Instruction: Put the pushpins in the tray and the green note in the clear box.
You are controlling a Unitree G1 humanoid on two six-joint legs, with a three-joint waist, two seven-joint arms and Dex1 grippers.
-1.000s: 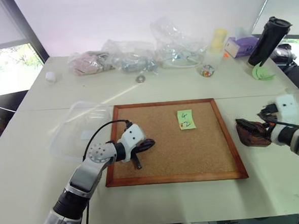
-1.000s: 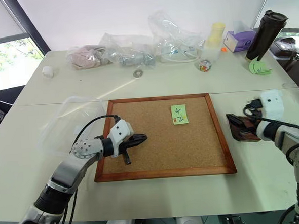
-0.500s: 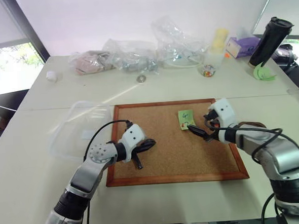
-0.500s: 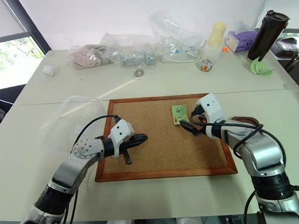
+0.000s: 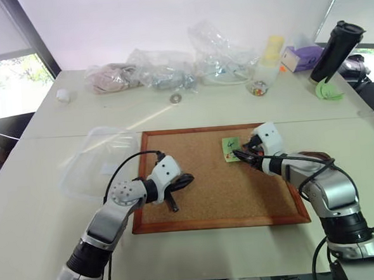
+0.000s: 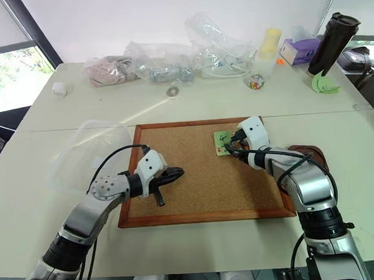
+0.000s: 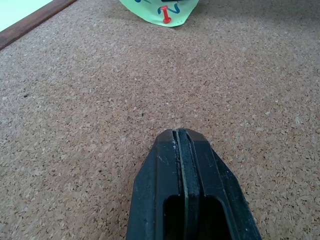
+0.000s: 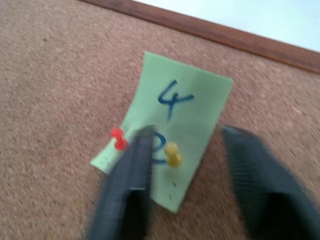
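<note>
The green note (image 8: pixel 186 110) lies on the cork board, held by a red pushpin (image 8: pixel 118 137) and a yellow pushpin (image 8: pixel 172 154). My right gripper (image 8: pixel 187 132) hovers over the note's lower part, open, with the yellow pin in the gap between its fingers (image 8: pixel 131 175) and touching neither. From the head, that gripper (image 5: pixel 239 154) sits at the note (image 5: pixel 229 145). My left gripper (image 7: pixel 180 135) rests shut and empty on the cork, also visible from the head (image 5: pixel 188 178). The tray (image 6: pixel 306 150) lies right of the board, partly behind my right arm. The clear box (image 5: pixel 96 159) lies left of the board.
The wood-framed cork board (image 5: pixel 179 226) fills the table's middle. Along the far edge are clear plastic bags (image 5: pixel 163 68), a small jar (image 5: pixel 258 88), a purple box (image 5: pixel 299 57), a black bottle (image 5: pixel 335 50) and a pale green plastic piece (image 5: pixel 328 91).
My right gripper has swung left from the tray to the green note, and its fingers stand closer together. The left arm has stayed put.
</note>
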